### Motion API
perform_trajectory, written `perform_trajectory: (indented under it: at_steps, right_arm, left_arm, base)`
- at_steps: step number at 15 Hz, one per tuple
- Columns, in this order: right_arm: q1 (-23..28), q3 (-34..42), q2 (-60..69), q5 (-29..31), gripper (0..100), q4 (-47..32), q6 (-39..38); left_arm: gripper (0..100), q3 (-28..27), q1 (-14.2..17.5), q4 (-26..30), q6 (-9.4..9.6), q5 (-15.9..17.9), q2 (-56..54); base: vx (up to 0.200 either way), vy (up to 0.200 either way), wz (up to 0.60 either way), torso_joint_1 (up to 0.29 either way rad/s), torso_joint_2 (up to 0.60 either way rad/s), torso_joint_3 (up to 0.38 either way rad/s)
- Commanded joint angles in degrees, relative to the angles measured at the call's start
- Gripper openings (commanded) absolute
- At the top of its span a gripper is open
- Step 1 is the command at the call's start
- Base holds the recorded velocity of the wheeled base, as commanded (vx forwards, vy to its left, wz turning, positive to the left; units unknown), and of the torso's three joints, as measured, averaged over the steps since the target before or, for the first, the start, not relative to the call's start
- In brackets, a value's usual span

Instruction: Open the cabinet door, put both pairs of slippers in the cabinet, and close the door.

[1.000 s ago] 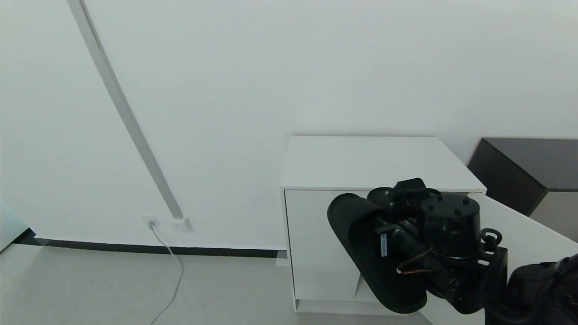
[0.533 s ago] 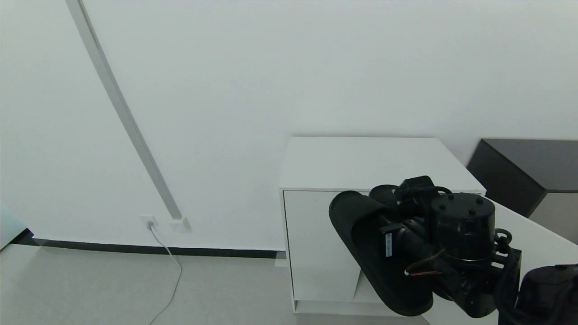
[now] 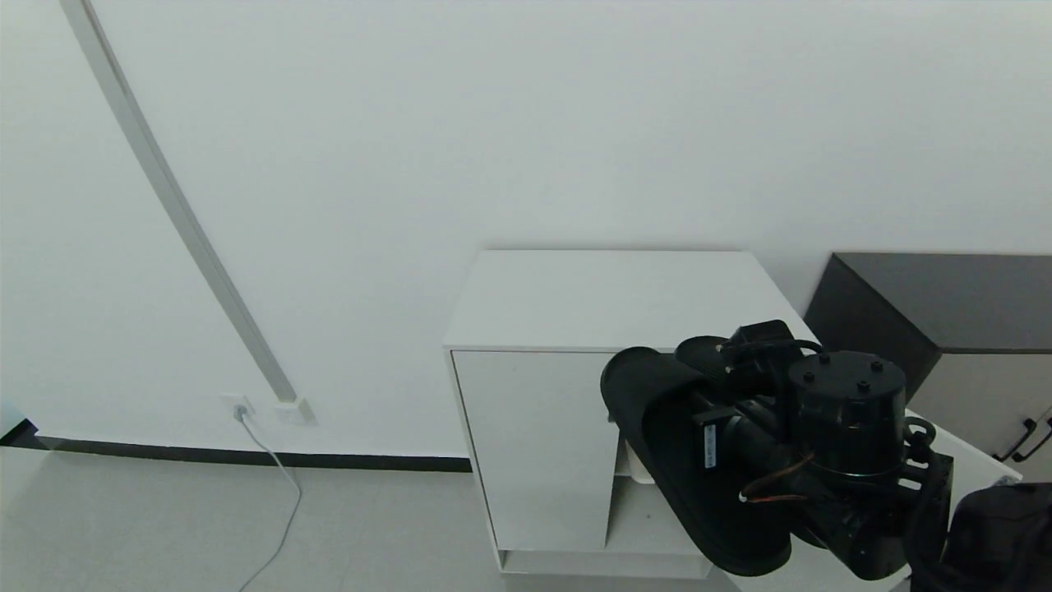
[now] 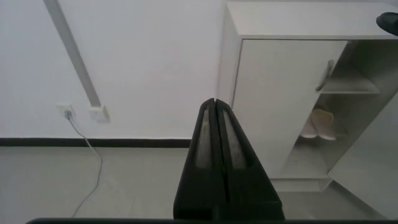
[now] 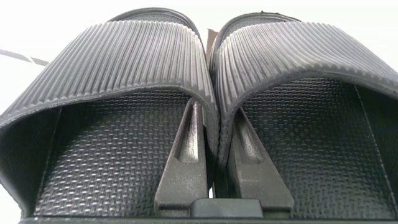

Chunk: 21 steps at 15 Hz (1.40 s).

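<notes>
A white cabinet (image 3: 604, 298) stands against the wall, its left door (image 3: 534, 444) closed and its right half open. My right gripper (image 5: 214, 168) is shut on the inner strap edges of a pair of black slippers (image 5: 124, 74). It holds them soles outward in front of the open half, where the black slippers (image 3: 674, 444) cover much of the opening. In the left wrist view a light pair of slippers (image 4: 321, 123) lies inside the cabinet (image 4: 280, 93), below a shelf (image 4: 349, 87). My left gripper (image 4: 215, 124) is shut with nothing in it, low and left of the cabinet.
A dark cabinet (image 3: 937, 304) stands right of the white one. The open door (image 3: 974, 452) juts toward me at right. A wall socket with a hanging cable (image 3: 240, 409) and a slanted wall strip (image 3: 173, 205) are at left. Bare floor (image 3: 246, 526) lies left of the cabinet.
The whole head view has swung to the right, so the cabinet sits further left in the picture and its open half shows. The right gripper keeps the black slippers, at about the same height as a second ago.
</notes>
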<state>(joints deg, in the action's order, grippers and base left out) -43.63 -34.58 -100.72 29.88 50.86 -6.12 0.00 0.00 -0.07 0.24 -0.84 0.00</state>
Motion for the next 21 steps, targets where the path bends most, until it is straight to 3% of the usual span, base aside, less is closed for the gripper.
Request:
perform_trajectory:
  at_steps: [1, 4, 21]
  right_arm:
    - [-0.05, 0.04, -0.18, 0.00, 0, 0.03, 0.06]
    - [-0.14, 0.57, -0.27, 0.00, 0, 0.03, 0.06]
    - [0.21, 0.92, -2.46, 0.27, 0, 1.17, 0.32]
  left_arm:
    - [0, 0.00, 0.00, -0.01, 0.02, -0.04, 0.00]
    - [0, 0.00, 0.00, -0.01, 0.02, -0.04, 0.09]
    - [0, 0.00, 0.00, -0.01, -0.07, -0.04, 0.00]
  base:
    - [0.000, -0.200, 0.00, 0.007, 0.00, -0.002]
    - [0.000, -0.200, 0.00, 0.002, 0.00, 0.001]
    - [0.000, 0.000, 0.00, 0.000, 0.00, 0.000]
